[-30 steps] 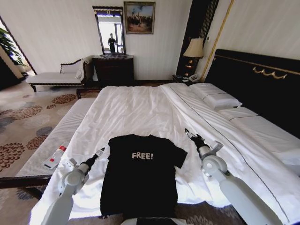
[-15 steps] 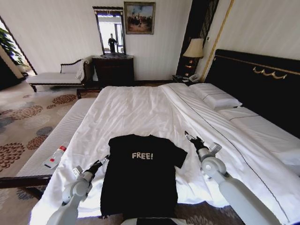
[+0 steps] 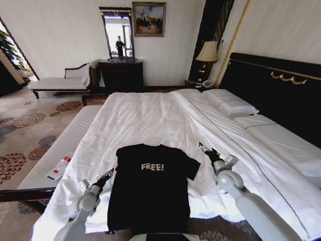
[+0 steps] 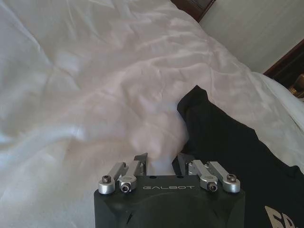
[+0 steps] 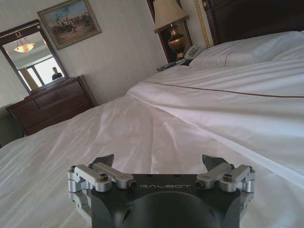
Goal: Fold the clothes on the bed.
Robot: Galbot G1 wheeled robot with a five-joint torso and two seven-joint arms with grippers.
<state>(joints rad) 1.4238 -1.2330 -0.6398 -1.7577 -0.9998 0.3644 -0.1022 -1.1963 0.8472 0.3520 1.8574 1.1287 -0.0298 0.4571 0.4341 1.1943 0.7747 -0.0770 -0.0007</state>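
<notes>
Black short-sleeved cotton T-shirt (image 3: 149, 186) w/ white "FREE!" print is laid flat, front up, near side edge of big white-sheeted bed (image 3: 145, 118). Left gripper (image 3: 107, 175), jaws apart, is set at its left sleeve edge, prob. for pinching. Right gripper (image 3: 205, 149), jaws wide apart, is poised beside right sleeve.

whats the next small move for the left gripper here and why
Probably ease the left gripper a little toward the T-shirt and close on its near edge. Its fingers are open, low over the bed, just beside the shirt's left edge below the sleeve, holding nothing. The right gripper hovers open beside the other sleeve.
</notes>
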